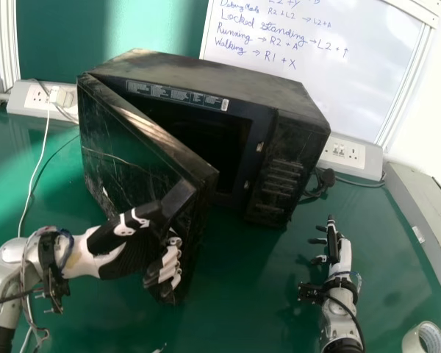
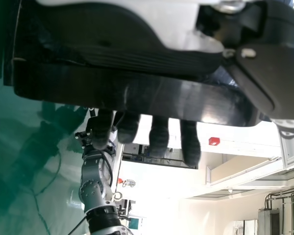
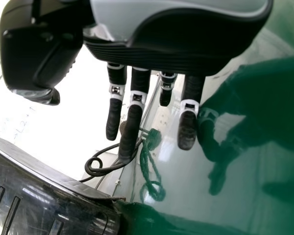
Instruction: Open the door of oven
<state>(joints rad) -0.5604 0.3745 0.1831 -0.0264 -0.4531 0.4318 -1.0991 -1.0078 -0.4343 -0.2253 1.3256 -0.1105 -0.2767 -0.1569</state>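
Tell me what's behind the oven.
Behind the oven: a whiteboard with handwriting, plus a left socket strip and a right socket strip showing past its sides. The oven hides the stretch between them; can't tell what's there.

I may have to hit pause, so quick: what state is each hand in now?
Left hand: closed on the oven door, fingers curled round its free edge.
Right hand: open, fingers extended, holding nothing.
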